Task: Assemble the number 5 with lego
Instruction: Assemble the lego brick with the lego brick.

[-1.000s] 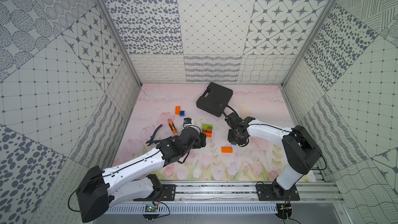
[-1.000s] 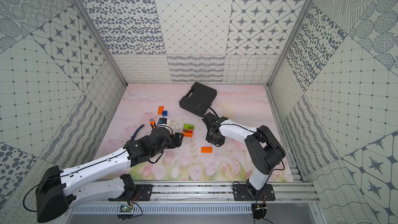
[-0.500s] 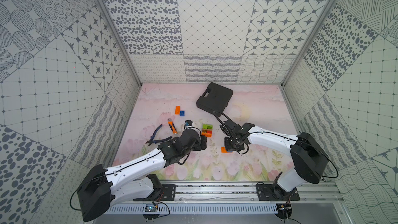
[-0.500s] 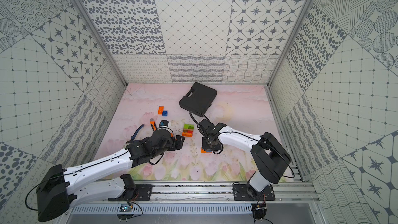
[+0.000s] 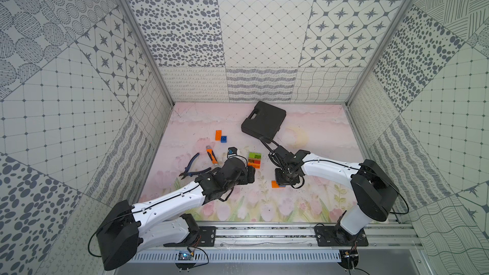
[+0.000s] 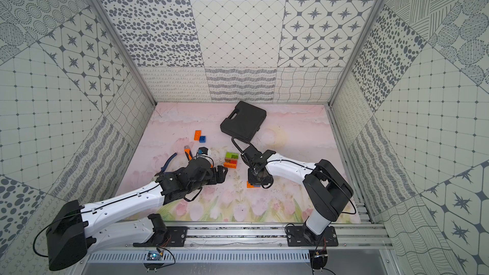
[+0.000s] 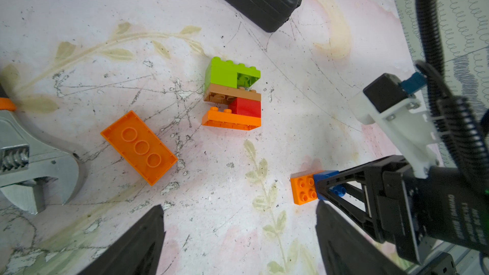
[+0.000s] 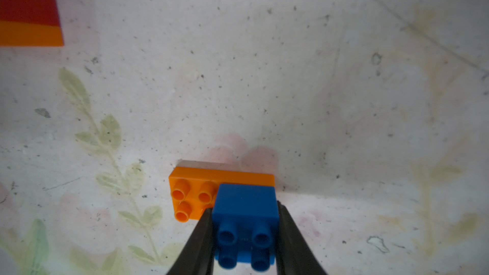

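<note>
My right gripper (image 8: 244,223) is shut on a small blue lego brick (image 8: 246,207), studs facing the camera. The blue brick rests over one half of a long orange brick (image 8: 193,194) on the mat, and several orange studs show beside it. Both top views show this gripper (image 5: 284,181) down on that orange brick (image 5: 275,184) (image 6: 250,185). A joined piece of green, brown, red and orange bricks (image 5: 254,160) (image 7: 232,93) lies between the arms. My left gripper (image 7: 239,207) (image 5: 250,174) hovers open just in front of it, holding nothing.
An orange brick (image 7: 139,146) lies underside up beside a steel wrench (image 7: 39,160). Another orange brick (image 5: 218,135) and a blue brick (image 5: 223,138) sit further back. Blue-handled pliers (image 5: 193,165) lie to the left. A black case (image 5: 264,121) stands at the back.
My right gripper carried the blue brick toward me and slightly left, over the orange brick. My left gripper opened wider and shifted slightly right.
</note>
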You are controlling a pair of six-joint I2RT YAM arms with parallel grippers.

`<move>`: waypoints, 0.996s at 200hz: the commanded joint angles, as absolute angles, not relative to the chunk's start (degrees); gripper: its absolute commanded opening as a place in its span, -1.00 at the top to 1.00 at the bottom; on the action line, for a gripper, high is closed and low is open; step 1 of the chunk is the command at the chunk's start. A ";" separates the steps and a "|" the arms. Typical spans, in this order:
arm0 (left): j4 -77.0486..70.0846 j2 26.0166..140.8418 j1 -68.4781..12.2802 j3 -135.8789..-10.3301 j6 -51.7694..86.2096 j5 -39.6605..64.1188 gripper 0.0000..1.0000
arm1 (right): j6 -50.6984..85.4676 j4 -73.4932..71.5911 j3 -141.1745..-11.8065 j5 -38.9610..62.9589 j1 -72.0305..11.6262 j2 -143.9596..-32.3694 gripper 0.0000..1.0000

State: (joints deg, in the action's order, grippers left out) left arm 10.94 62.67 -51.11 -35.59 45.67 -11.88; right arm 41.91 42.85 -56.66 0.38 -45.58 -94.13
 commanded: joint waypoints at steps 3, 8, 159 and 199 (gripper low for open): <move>9.88 63.41 -50.45 -36.80 44.75 -10.98 -0.85 | 41.13 41.20 -53.87 1.19 -45.79 -99.19 0.40; 9.99 63.50 -50.52 -36.95 44.74 -10.99 -0.85 | 41.32 40.57 -53.45 1.59 -45.79 -99.65 0.39; 11.81 68.14 -50.37 -42.26 42.69 -9.87 -0.85 | 43.57 44.07 -58.47 1.56 -45.90 -93.68 -0.02; 11.68 68.99 -50.38 -42.62 42.97 -8.70 -0.85 | 44.05 43.69 -57.78 0.92 -45.93 -91.24 -0.04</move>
State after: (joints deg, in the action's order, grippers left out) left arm 11.42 68.25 -50.85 -41.39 44.40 -10.33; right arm 43.53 43.31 -57.32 1.89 -45.67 -93.73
